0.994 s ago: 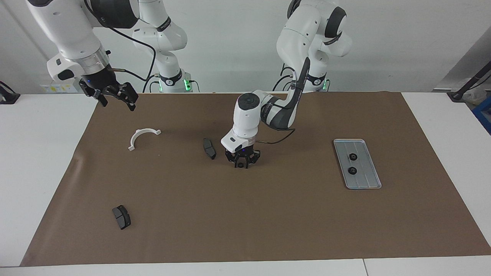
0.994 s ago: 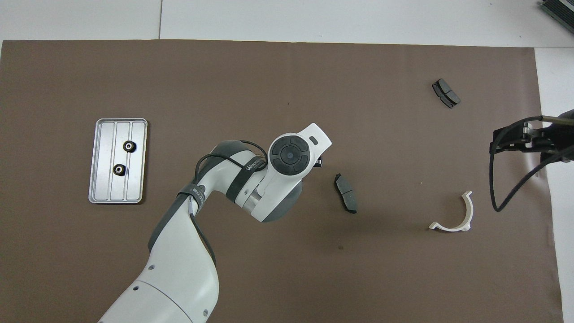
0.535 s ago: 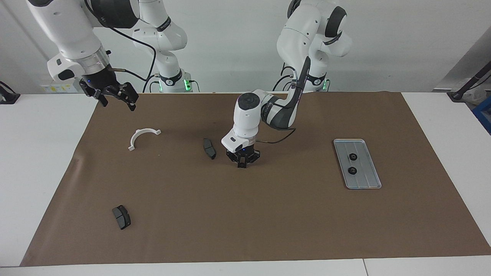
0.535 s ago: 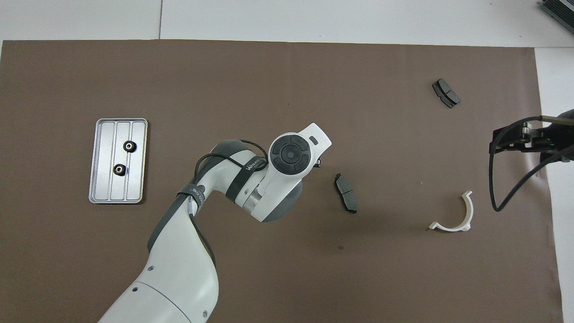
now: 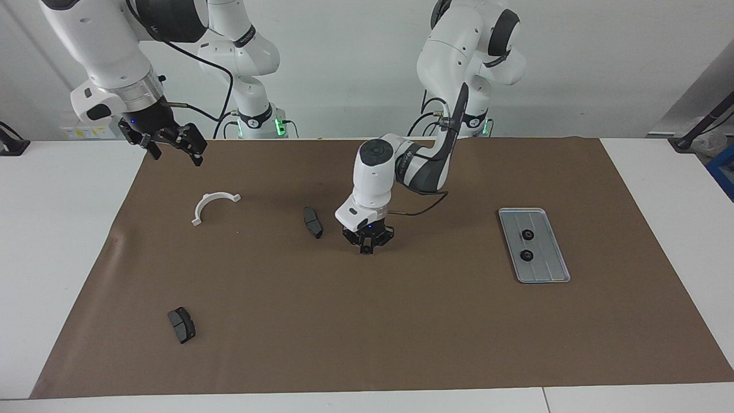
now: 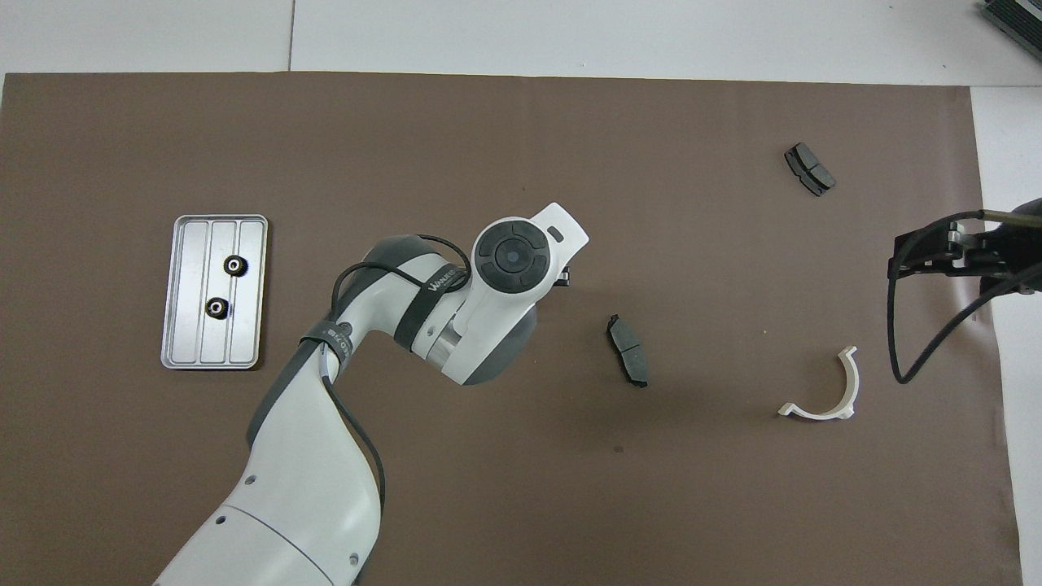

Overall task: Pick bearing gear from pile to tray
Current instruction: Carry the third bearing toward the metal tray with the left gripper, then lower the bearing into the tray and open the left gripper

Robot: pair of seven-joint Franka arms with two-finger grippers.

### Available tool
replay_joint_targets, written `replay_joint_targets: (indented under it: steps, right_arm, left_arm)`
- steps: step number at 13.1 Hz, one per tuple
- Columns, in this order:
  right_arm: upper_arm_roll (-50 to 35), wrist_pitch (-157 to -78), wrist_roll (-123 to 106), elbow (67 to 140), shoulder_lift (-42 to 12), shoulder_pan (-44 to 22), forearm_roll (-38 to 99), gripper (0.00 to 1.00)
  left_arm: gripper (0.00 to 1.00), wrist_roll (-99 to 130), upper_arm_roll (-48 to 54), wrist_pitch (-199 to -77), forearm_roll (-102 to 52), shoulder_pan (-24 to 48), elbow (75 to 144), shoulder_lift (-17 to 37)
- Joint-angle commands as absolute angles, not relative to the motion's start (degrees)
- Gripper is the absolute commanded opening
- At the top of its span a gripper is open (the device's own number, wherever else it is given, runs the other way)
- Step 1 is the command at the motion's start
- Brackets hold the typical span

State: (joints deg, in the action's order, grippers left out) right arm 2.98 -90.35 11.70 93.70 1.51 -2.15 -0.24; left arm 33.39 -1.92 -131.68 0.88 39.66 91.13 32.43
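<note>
My left gripper (image 5: 366, 246) is over the middle of the brown mat, shut on a small black gear (image 5: 366, 250), close above the mat. In the overhead view the left wrist (image 6: 513, 259) hides both. The silver grooved tray (image 5: 543, 268) (image 6: 245, 330) lies toward the left arm's end and holds two black gears (image 5: 526, 234) (image 6: 236, 265). What is left of the pile is one dark pad (image 5: 312, 222) (image 6: 628, 352) beside the left gripper, another pad (image 5: 182, 324) (image 6: 809, 168), and a white half-ring (image 5: 213, 205) (image 6: 824, 404). My right gripper (image 5: 175, 150) (image 6: 932, 254) waits open and raised over the mat's edge.
The brown mat (image 5: 367, 332) covers most of the white table. A black cable (image 6: 912, 358) hangs from the right gripper above the half-ring. Bare mat lies between the left gripper and the tray.
My left gripper's fingers closed on the gear that lay between them. The hand then shifted a little toward the tray's end. The right arm has not moved.
</note>
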Motion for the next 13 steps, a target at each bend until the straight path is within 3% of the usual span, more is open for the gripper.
replay_joint_targets:
  steps: [1, 7, 13]
  right_arm:
    - [2.99, -90.26, 9.93, 94.13, 2.02, -1.93, 1.05, 1.0]
    - [2.99, -90.26, 9.93, 94.13, 2.02, -1.93, 0.97, 1.0]
    - [2.99, -90.26, 9.93, 94.13, 2.02, -1.93, 1.05, 1.0]
  left_arm:
    - [0.02, 30.26, -1.76, -129.55, 1.23, 34.48, 90.97, 30.77]
    - [0.04, 0.58, -1.49, -126.31, 0.44, 17.08, 100.18, 20.84]
    - [0.05, -30.55, -1.58, -127.97, 0.35, 0.9, 107.22, 18.11]
